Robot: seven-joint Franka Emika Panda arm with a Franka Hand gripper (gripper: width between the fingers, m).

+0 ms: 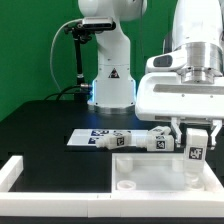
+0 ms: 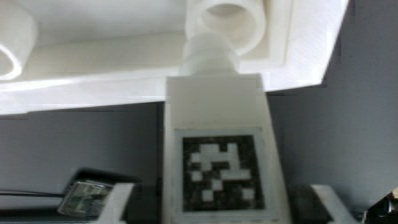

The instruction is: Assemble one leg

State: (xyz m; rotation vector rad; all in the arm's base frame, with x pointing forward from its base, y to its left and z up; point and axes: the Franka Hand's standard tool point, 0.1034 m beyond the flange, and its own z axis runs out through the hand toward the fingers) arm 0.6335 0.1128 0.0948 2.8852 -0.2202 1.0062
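My gripper (image 1: 196, 143) is shut on a leg (image 1: 196, 152), a short white peg with a black-and-white tag, and holds it upright over the far right part of the large white tabletop slab (image 1: 150, 178). In the wrist view the leg (image 2: 221, 130) fills the middle between my two fingers (image 2: 132, 205). Its narrow tip (image 2: 208, 52) points at a round hole (image 2: 228, 14) near the slab's corner (image 2: 107, 85) and looks just short of it. Three more legs (image 1: 128, 141) lie on their sides behind the slab.
The marker board (image 1: 88, 136) lies flat at mid-table, beside the lying legs. The white border frame (image 1: 12, 172) runs along the exterior view's left and front. The robot's base (image 1: 110, 75) stands at the back. A small device with a cable shows beside one finger.
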